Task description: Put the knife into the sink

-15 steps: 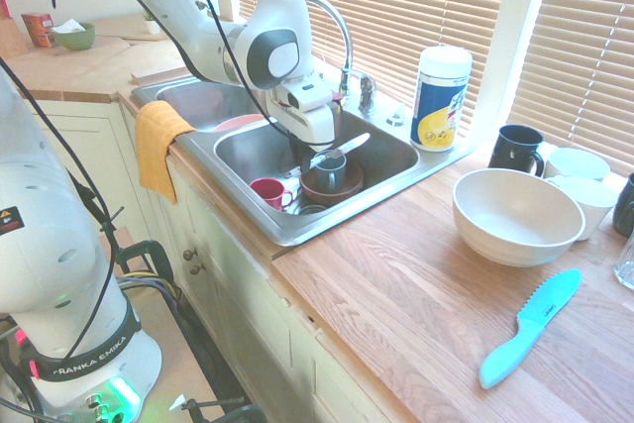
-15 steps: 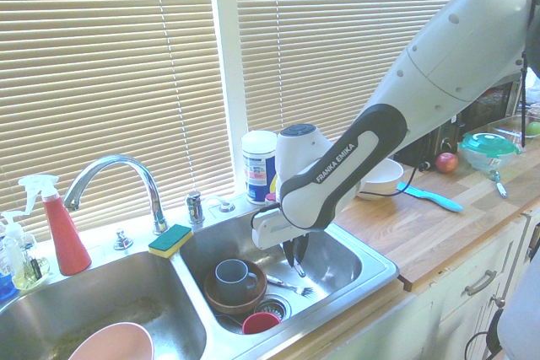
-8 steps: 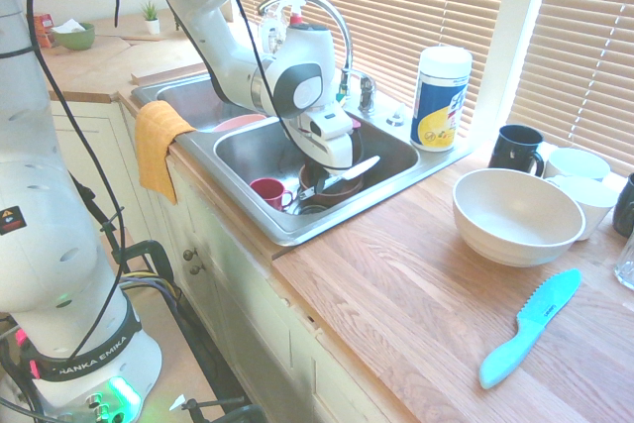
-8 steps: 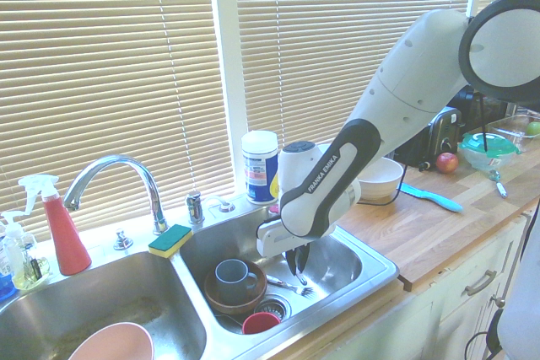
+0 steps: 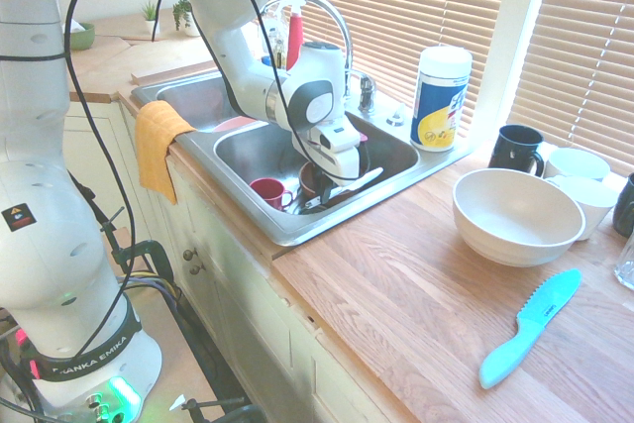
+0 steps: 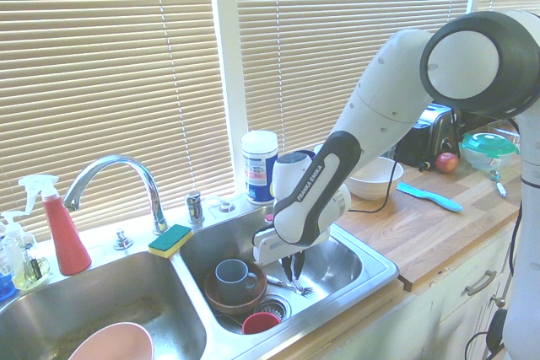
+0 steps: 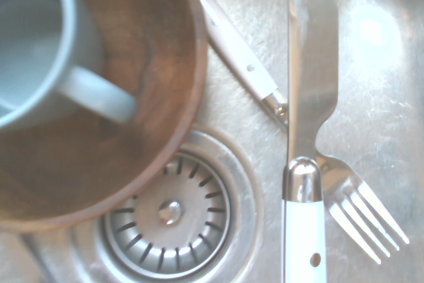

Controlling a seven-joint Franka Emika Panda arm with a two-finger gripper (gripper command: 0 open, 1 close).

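My gripper (image 5: 328, 175) (image 6: 292, 271) reaches down into the right basin of the steel sink (image 5: 289, 233) (image 6: 373, 279) and is shut on the knife (image 5: 356, 181). Its grey blade sticks out sideways from the fingers, low over the basin floor. In the wrist view the knife (image 7: 305, 228) runs up from the bottom edge, white handle first, then the grey blade. It hangs just above a fork (image 7: 358, 207) lying by the drain (image 7: 171, 213).
A brown bowl (image 6: 237, 299) holding a grey mug (image 6: 234, 276) and a red cup (image 5: 265, 190) share the basin. On the counter are a turquoise knife (image 5: 529, 328), a white bowl (image 5: 515, 215) and a wipes canister (image 5: 441, 96). A yellow cloth (image 5: 157, 144) hangs over the sink's front edge.
The arm has folded lower, and the gripper has carried the knife deeper into the right basin, from above the mug down beside the bowl. The grip has stayed shut.
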